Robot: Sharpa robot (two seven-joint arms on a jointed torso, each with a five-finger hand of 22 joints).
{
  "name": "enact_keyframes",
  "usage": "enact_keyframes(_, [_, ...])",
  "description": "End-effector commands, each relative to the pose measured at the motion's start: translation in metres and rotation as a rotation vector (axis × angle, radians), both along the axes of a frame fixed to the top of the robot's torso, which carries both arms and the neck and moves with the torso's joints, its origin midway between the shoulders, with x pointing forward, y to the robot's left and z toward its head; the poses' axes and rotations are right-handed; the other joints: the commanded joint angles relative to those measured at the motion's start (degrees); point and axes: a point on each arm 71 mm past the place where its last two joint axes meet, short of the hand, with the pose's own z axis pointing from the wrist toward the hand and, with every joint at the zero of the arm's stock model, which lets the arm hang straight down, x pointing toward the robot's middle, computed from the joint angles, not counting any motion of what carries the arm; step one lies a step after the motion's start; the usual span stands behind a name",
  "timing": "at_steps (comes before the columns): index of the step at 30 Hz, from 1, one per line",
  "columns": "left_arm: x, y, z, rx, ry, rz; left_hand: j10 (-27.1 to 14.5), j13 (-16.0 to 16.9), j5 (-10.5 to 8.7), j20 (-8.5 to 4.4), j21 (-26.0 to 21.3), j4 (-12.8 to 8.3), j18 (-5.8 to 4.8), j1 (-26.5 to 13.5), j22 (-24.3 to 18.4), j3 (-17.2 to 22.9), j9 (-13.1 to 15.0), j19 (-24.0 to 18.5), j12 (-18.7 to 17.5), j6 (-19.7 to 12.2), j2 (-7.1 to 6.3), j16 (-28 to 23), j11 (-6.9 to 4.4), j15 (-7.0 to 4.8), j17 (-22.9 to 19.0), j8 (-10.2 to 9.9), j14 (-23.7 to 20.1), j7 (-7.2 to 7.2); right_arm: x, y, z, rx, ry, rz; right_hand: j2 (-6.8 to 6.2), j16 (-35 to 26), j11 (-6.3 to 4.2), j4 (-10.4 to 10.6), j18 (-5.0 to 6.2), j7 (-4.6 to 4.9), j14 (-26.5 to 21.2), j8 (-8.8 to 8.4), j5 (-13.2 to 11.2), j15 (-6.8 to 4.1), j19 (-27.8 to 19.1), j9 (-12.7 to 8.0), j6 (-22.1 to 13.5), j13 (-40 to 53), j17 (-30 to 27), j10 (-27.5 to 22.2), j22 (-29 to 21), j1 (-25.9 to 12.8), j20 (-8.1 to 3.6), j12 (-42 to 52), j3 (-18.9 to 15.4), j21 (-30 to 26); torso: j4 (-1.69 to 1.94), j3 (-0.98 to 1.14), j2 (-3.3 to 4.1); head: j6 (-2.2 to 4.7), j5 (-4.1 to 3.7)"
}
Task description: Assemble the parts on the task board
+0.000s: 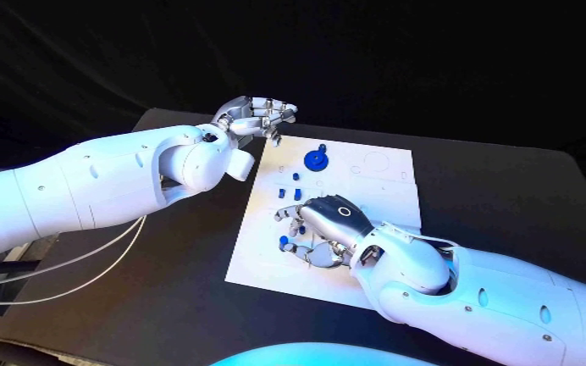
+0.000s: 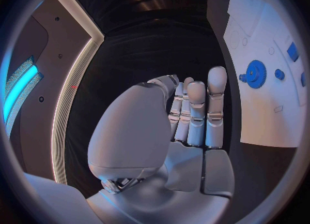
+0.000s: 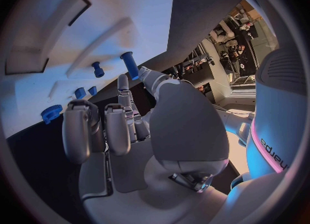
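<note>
The task board (image 1: pixel 384 213) is lying on the black table (image 1: pixel 513 188) and is taken as the landmark. The left hand (image 1: pixel 254 118) is being held just beyond the board's far left corner, its fingers curled in, with nothing seen in them. The right hand (image 1: pixel 320 229) is being held well above the board's near left part, fingers bent down toward the plate. A blue gear (image 1: pixel 317 160) is sitting on the board's far part. Small blue pegs (image 1: pixel 295 186) are standing between the gear and the right hand. Another small blue part (image 1: pixel 284 241) is lying just beside the right hand's fingers.

A black table (image 1: pixel 513 188) with white cables (image 1: pixel 74 268).
</note>
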Motion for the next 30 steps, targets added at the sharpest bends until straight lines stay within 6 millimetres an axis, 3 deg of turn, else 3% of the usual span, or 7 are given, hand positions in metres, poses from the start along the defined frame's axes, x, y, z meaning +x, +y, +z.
enact_keyframes(1, [0.000,-0.002,0.001,-0.011,0.000,-0.018,-0.33,0.08,0.18,0.16,-0.34,0.00,0.50,-0.74,-0.11,0.37,0.06,-0.37,0.34,-0.21,0.02,-0.15,-0.01,-0.10,-0.12,-0.02,-0.40,0.10,-0.001,-0.010,0.011,0.107,-0.026,-0.022,-0.09,0.37,-0.29,-0.06,-0.23,0.22,2.20,-0.09,-0.11,-0.42,1.74,-0.07,-0.13,0.27,0.17,-0.08,10.04,-0.09,-0.21,0.51,-0.48,0.04,-0.03,0.01,-0.18,0.30,-0.37])
enact_keyframes(6, [-0.001,-0.001,-0.001,-0.008,0.004,-0.018,-0.33,0.08,0.18,0.16,-0.34,0.00,0.50,-0.74,-0.11,0.37,0.06,-0.37,0.34,-0.21,0.02,-0.15,-0.01,-0.10,-0.12,-0.02,-0.40,0.10,0.011,-0.050,0.024,0.132,0.079,-0.121,0.88,1.06,0.16,-0.53,-0.62,2.29,2.60,4.63,1.17,-0.11,2.47,1.35,8.40,2.90,1.56,4.58,10.90,1.28,-0.15,4.58,-0.21,1.68,-0.24,0.01,-0.28,0.97,-1.24])
enact_keyframes(11, [-0.001,0.000,-0.003,-0.003,0.008,-0.016,-0.36,0.09,0.17,0.16,-0.30,-0.03,0.48,-0.77,-0.04,0.41,0.07,-0.33,0.37,-0.21,0.01,-0.13,-0.02,-0.10,-0.11,-0.01,-0.41,0.09,0.022,-0.101,0.028,0.103,0.252,-0.280,-0.22,1.80,-2.20,2.83,-1.07,0.10,2.92,9.17,3.11,-2.01,3.37,4.22,11.32,13.85,2.95,8.24,12.01,-3.44,-1.13,17.50,-5.93,3.85,-0.62,0.05,-0.74,1.05,-3.06])
enact_keyframes(13, [-0.001,0.000,-0.004,-0.003,0.009,-0.016,-0.36,0.09,0.17,0.16,-0.30,-0.03,0.48,-0.77,-0.04,0.41,0.07,-0.33,0.37,-0.21,0.01,-0.13,-0.02,-0.10,-0.11,-0.01,-0.41,0.09,0.023,-0.123,0.029,0.087,0.309,-0.343,-0.17,2.61,-2.93,4.82,-1.52,-1.28,3.31,13.51,3.01,-1.85,4.16,9.04,9.37,40.95,4.51,7.19,12.94,-3.94,-2.00,44.84,-10.26,5.74,-0.73,0.07,-0.88,1.00,-3.76])
enact_keyframes(14, [-0.001,0.000,-0.004,-0.002,0.010,-0.017,-0.36,0.09,0.17,0.16,-0.30,-0.03,0.48,-0.77,-0.04,0.41,0.07,-0.33,0.37,-0.21,0.01,-0.13,-0.02,-0.10,-0.11,-0.01,-0.41,0.09,0.023,-0.131,0.029,0.082,0.327,-0.367,1.79,3.19,-2.49,5.41,-1.74,-0.63,3.59,14.73,3.24,-2.24,4.60,10.40,8.75,48.94,6.03,8.41,13.46,-4.28,-1.81,52.43,-10.73,6.91,-0.78,0.09,-0.92,1.03,-4.09])
enact_keyframes(18, [-0.002,0.000,-0.005,-0.001,0.013,-0.017,-0.36,0.09,0.17,0.16,-0.30,-0.03,0.48,-0.77,-0.04,0.41,0.07,-0.33,0.37,-0.21,0.01,-0.13,-0.02,-0.10,-0.11,-0.01,-0.41,0.09,0.017,-0.161,0.028,0.066,0.380,-0.452,2.87,4.11,-2.31,5.67,-2.04,-0.58,4.00,16.32,3.13,-2.06,5.14,12.26,7.47,60.35,8.30,12.46,14.07,-4.58,-1.78,63.74,-12.72,8.33,-1.20,0.24,-1.13,0.95,-4.92])
enact_keyframes(30, [-0.005,0.000,-0.007,0.000,0.017,-0.021,-0.36,0.09,0.17,0.16,-0.30,-0.03,0.48,-0.77,-0.04,0.41,0.07,-0.33,0.37,-0.21,0.01,-0.13,-0.02,-0.10,-0.11,-0.01,-0.41,0.09,-0.008,-0.205,0.017,0.000,0.343,-0.592,3.26,4.41,-2.25,5.81,-2.20,-0.56,4.11,16.85,2.63,-2.01,5.40,12.86,7.03,62.33,9.10,12.87,14.36,-4.71,-1.73,65.58,-13.85,9.04,-2.12,0.32,-1.65,0.11,-8.16])
